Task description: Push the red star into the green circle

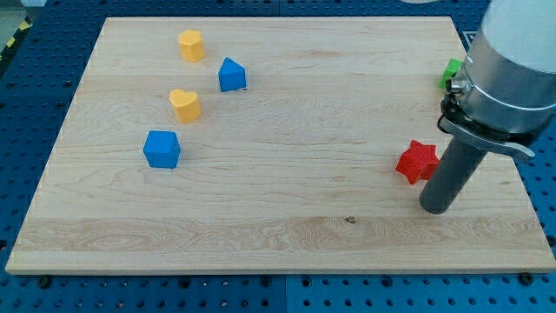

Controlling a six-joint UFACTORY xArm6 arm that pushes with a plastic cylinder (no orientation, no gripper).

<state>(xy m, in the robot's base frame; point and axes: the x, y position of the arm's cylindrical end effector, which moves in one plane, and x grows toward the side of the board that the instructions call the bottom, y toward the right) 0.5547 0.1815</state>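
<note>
The red star [416, 161] lies on the wooden board at the view's right. My tip [436, 209] rests on the board just below and to the right of the star, close to it or touching. A green block [451, 74] shows at the board's right edge above the star; the arm hides most of it, so its shape cannot be made out.
At the view's upper left lie a yellow block [191, 44], a blue block [232, 75], a yellow heart-like block [185, 104] and a blue cube [162, 149]. The board's [287, 235] right edge runs well to the right of my tip.
</note>
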